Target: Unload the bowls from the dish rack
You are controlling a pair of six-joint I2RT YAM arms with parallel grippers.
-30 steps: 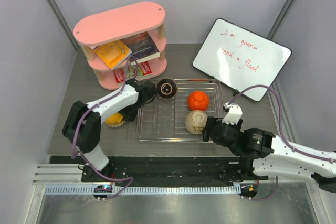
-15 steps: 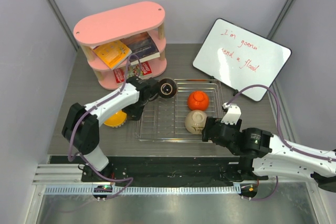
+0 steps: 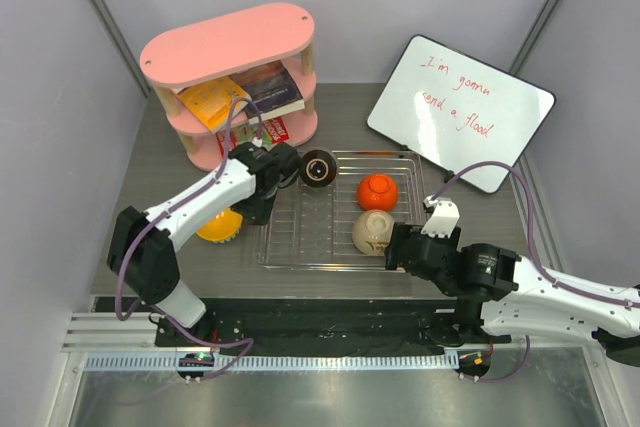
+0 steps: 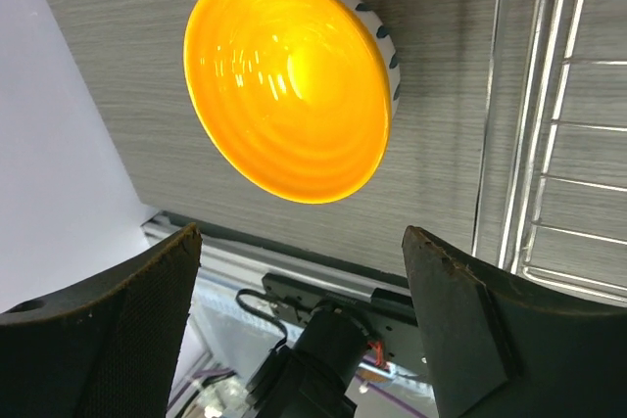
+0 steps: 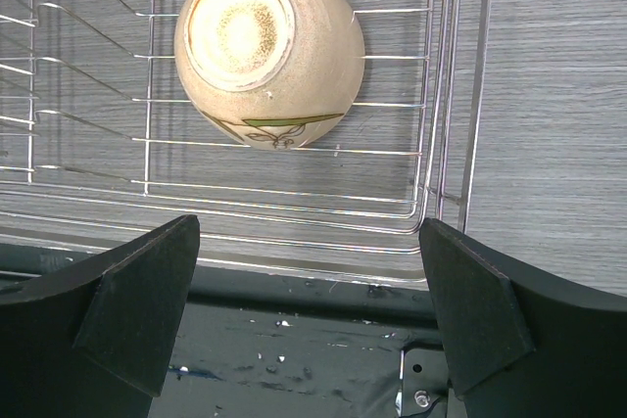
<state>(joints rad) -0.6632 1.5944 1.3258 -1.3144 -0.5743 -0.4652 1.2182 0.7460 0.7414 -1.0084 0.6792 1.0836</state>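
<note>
The fingers of the left gripper (image 4: 301, 242) are spread wide and nothing is held between them. They are seen above the yellow bowl (image 4: 294, 85), which lies on the table (image 3: 140, 167) just outside the left side of the dish rack (image 3: 300, 237). The bowl's hollow is turned toward the left wrist camera. From that position it is judged that this bowl has already been unloaded, and that the jaws are kept apart because it has been let go.

The right gripper (image 5: 309, 227) is likewise open and empty. It is held at the near right corner of the rack and pointed across the near rim at the cream bowl (image 5: 266, 41). That bowl rests upside down on the bars, foot ring upward, inside the near right part of the rack. The wide opening is judged to be meant for taking the bowl's rounded wall, which has not yet been touched.

Farther in, the orange bowl (image 3: 377, 190) is set just behind the cream one, also inside the rack. A dark bowl (image 3: 318, 167) is placed at the far left corner of the rack. Three bowls are thus judged to remain to be taken out.
</note>
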